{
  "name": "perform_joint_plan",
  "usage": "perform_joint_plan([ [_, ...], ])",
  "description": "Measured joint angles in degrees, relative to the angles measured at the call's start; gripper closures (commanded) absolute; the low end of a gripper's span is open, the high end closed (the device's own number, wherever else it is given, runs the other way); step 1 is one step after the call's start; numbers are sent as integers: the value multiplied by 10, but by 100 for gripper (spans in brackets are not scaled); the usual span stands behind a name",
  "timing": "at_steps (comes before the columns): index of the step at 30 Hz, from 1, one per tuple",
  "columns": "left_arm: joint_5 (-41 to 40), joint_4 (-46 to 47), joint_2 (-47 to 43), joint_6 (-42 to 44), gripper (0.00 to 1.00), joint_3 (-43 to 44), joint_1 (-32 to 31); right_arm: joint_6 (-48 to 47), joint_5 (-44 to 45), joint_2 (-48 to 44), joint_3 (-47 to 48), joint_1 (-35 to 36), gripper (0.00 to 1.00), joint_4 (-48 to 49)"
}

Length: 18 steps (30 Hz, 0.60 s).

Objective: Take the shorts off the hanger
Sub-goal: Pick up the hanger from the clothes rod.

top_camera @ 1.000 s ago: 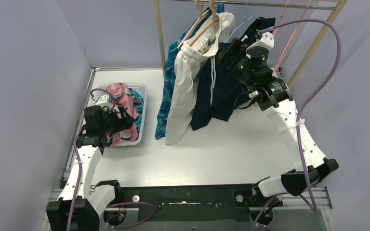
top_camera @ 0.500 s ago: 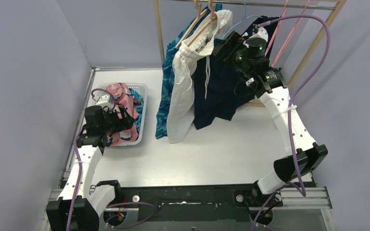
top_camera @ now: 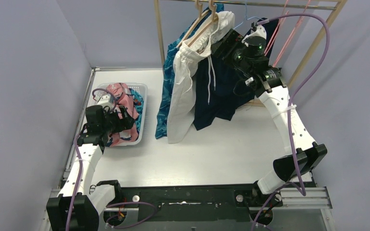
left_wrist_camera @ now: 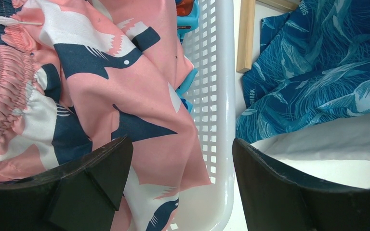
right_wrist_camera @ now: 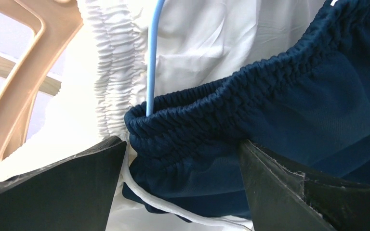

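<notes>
Navy shorts (top_camera: 221,91) hang by their elastic waistband (right_wrist_camera: 279,110) on a thin blue hanger (right_wrist_camera: 153,53) at the rail. My right gripper (top_camera: 224,45) is up at that waistband, open, with the gathered navy band lying between its two wide-set jaws (right_wrist_camera: 183,183). White drawstring shorts (top_camera: 183,86) hang just left on a wooden hanger (top_camera: 200,29), and blue leaf-pattern shorts (top_camera: 166,96) hang behind them. My left gripper (top_camera: 120,120) hovers open over the basket (left_wrist_camera: 219,96), empty (left_wrist_camera: 178,192), above pink-and-navy shorts (left_wrist_camera: 125,82).
The wooden rack's left post (top_camera: 160,33) and slanted right post (top_camera: 318,43) frame the clothes. Empty pink hangers (top_camera: 284,33) hang at the right end. The white basket (top_camera: 142,115) stands at the table's left with a teal garment under the pink pair.
The right arm has shifted slightly left toward the rail, bringing its jaws up to the navy waistband, and they have spread slightly wider. The left arm has stayed still.
</notes>
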Motion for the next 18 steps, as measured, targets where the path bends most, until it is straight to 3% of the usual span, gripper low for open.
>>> perform_joint_plan([
  [6, 0, 0, 3, 0, 24, 0, -1, -3, 38, 21, 35, 9, 12, -7],
  [11, 0, 0, 4, 0, 24, 0, -1, -10, 116, 42, 52, 23, 18, -50],
  [14, 0, 0, 5, 0, 24, 0, -2, -17, 158, 44, 56, 29, 35, -69],
  [18, 0, 0, 6, 0, 24, 0, -3, -40, 200, 22, 41, 36, 42, -78],
])
